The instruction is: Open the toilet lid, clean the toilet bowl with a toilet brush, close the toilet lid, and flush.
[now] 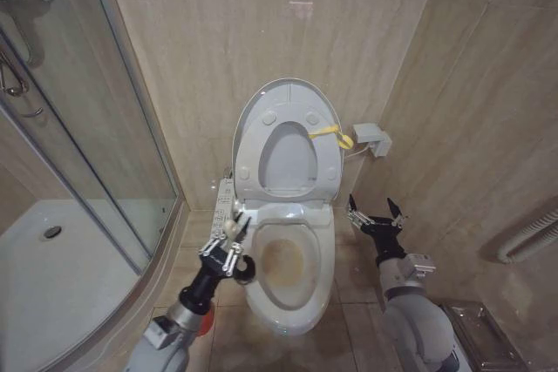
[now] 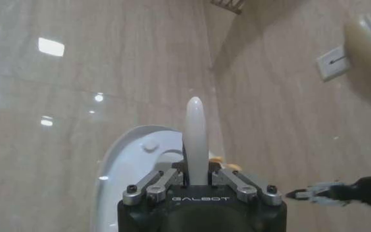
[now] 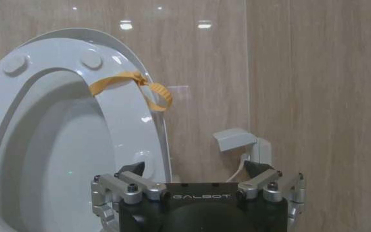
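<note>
Toilet lid (image 1: 288, 98) up; toilet bowl (image 1: 292, 263) stained; left gripper (image 1: 228, 246) clamps toilet brush (image 2: 195, 140)

White toilet lid (image 1: 288, 98), yellow-brown-stained white toilet bowl (image 1: 292, 259), beige marbled wall tiles (image 1: 218, 23).

the left gripper (image 1: 228, 250) hides the middle of the brush (image 2: 195, 140) handle, so handle and dark head show apart. the lid (image 3: 63, 121) is cut off by the right wrist view's edge. the bowl (image 1: 292, 307) front hides its base.
</note>
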Controlling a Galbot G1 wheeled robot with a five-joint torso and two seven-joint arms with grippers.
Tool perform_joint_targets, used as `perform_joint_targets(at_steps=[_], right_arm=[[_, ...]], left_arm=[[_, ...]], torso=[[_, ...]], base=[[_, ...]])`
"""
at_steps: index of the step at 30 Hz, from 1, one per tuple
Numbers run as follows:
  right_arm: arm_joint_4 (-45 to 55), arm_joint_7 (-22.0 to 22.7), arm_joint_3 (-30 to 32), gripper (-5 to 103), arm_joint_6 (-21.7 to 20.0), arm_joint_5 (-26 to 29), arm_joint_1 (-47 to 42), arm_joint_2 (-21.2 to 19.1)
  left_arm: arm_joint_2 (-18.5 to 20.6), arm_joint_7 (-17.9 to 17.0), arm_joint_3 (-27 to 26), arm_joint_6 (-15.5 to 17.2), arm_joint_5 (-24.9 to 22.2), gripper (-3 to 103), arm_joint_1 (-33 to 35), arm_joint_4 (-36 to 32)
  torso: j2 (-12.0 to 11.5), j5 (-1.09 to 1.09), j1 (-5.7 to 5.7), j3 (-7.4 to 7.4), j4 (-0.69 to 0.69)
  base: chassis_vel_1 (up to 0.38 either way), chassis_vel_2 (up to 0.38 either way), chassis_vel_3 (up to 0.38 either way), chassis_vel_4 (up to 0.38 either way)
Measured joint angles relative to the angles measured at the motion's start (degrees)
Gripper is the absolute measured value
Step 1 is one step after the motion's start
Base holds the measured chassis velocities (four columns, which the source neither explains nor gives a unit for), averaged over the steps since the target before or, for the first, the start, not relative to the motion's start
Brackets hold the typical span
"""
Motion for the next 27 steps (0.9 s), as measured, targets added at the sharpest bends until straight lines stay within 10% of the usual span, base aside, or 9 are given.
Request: perform_joint_targets(at_steps=[16,27], right_arm=[[0.0,0.0,0.0,100,0.0,0.0,0.0,0.0],[0.0,0.0,0.0,100,0.0,0.0,0.0,0.0]], left_arm=[[-3.4,-3.3,-14.2,-5.4,0.7,19,14.0,1.1],[-1.9,-5.3,-13.7,-9.9,-0.6,19,8.2,15.0]], torso=[[0.0,0.0,0.0,0.0,0.01],[0.0,0.0,0.0,0.01,-0.01]], base=[[0.0,0.0,0.0,0.0],[0.0,0.0,0.0,0.0]])
